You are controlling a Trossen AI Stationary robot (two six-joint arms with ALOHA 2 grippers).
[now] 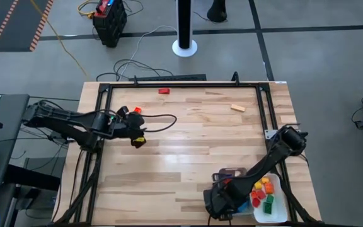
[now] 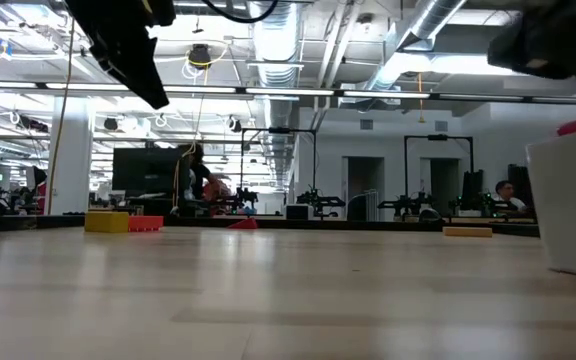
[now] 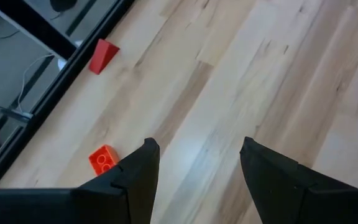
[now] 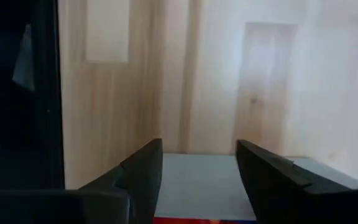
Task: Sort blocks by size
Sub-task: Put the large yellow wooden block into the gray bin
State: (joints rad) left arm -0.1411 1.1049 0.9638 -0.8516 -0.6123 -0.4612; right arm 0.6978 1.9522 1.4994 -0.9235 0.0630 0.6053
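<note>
Loose blocks lie on the wooden table: a red one (image 1: 163, 91) near the far edge, an orange-red one (image 1: 137, 110), a tan one (image 1: 237, 108) at the far right, and a yellow one (image 1: 138, 140) by my left gripper. My left gripper (image 1: 136, 130) hangs open over the table's left half with only bare wood between its fingers (image 3: 143, 171); the orange-red block (image 3: 102, 158) lies just beside it. My right gripper (image 1: 220, 203) is open at the near right edge, next to the white tray (image 1: 281, 213) that holds several colored blocks. It holds nothing.
A black metal frame (image 1: 181, 81) borders the table top. A second pale tray (image 1: 230, 171) shows partly under the right arm, and a pale flat surface (image 4: 197, 180) lies below the right fingers. The table's middle is bare wood (image 1: 194, 145). A cable (image 1: 162, 123) loops by the left arm.
</note>
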